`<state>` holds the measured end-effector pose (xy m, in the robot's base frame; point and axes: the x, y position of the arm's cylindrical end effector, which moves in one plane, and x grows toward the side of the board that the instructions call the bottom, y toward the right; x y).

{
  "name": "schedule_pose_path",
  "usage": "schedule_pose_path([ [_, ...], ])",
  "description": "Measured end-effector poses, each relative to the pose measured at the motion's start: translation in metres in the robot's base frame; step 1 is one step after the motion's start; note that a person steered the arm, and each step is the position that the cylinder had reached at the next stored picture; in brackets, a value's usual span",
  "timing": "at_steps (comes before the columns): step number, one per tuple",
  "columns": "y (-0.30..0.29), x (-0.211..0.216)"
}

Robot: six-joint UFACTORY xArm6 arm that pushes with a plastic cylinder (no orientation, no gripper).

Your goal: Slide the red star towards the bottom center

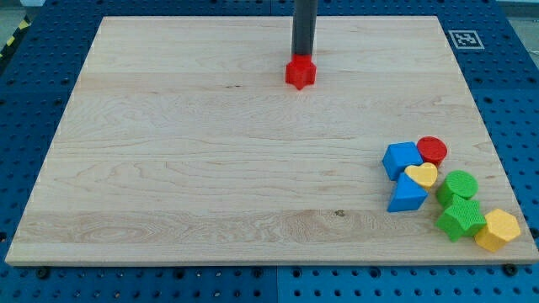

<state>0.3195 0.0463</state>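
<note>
My tip (301, 55) bare rod, no jaws, touching top edge of small red star-shaped block (301, 72) sitting near wooden board (168, 168) top centre; judging it light, rigid, sliding easily; pushing centred from top side

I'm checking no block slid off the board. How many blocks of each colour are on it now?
Red: 2, the red star and the red cylinder
Blue: 2, the blue cube and the blue triangle
Yellow: 2, the yellow heart and the yellow hexagon
Green: 2, the green cylinder and the green star
Total: 8
</note>
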Motion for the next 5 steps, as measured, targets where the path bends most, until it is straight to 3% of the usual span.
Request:
schedule_pose_path([
  [4, -0.023, 0.165],
  [5, -0.067, 0.175],
])
